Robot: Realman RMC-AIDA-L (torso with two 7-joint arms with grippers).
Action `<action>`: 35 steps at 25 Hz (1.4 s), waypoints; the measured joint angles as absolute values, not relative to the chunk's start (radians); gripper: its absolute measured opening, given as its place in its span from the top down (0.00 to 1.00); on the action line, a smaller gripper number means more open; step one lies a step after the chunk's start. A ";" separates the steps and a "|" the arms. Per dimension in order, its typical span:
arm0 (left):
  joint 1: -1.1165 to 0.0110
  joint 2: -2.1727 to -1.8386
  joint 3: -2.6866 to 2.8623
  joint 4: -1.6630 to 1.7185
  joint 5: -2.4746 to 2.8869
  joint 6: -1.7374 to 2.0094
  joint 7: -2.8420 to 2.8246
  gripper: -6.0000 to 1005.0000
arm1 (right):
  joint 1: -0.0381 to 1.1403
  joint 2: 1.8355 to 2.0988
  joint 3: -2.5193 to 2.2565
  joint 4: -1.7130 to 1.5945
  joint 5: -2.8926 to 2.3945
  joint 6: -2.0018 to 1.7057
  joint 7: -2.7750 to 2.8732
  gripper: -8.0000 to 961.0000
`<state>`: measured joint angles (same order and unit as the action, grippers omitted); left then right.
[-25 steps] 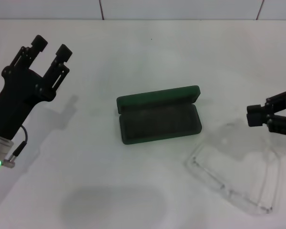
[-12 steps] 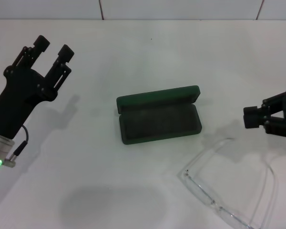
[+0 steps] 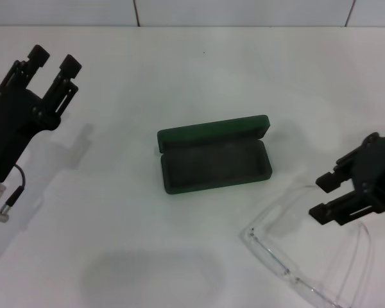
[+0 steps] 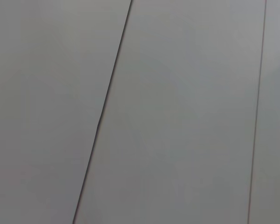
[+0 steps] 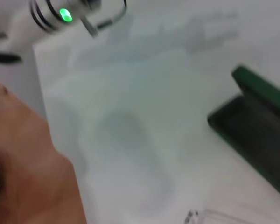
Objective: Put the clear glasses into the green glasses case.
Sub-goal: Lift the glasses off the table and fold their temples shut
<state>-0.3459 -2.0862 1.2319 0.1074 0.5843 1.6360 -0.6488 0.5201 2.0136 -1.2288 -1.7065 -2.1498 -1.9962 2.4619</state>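
Half of clear glasses cut off under right gripper.

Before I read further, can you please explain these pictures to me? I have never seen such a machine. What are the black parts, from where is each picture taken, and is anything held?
This is a robot with two arms, each ending in a black gripper. The head view looks down at a white table. The left gripper is raised at the left, fingers open, holding nothing. The right gripper is open above the clear glasses, which lie on the table, not held. The green glasses case lies open in the middle, with nothing inside. The other two pictures come from cameras on the wrists. The left one shows only a plain grey panelled surface; the right one shows the case's corner and the table.
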 joint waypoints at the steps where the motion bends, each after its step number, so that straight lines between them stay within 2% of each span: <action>1: -0.347 -2.086 1.232 0.107 0.584 1.633 -0.649 0.33 | 0.547 2.014 -1.263 -1.717 -2.177 -2.002 2.505 0.61; 7: -0.355 -2.087 1.232 0.109 0.584 1.598 -0.651 0.33 | 0.647 2.018 -1.427 -1.597 -2.242 -2.016 2.626 0.38; 12: -0.356 -2.089 1.232 0.109 0.586 1.583 -0.653 0.33 | 0.661 2.024 -1.487 -1.526 -2.284 -1.999 2.644 0.33; 35: -0.367 -2.090 1.238 0.110 0.595 1.577 -0.652 0.33 | 0.666 2.028 -1.724 -1.395 -2.295 -1.824 2.687 0.33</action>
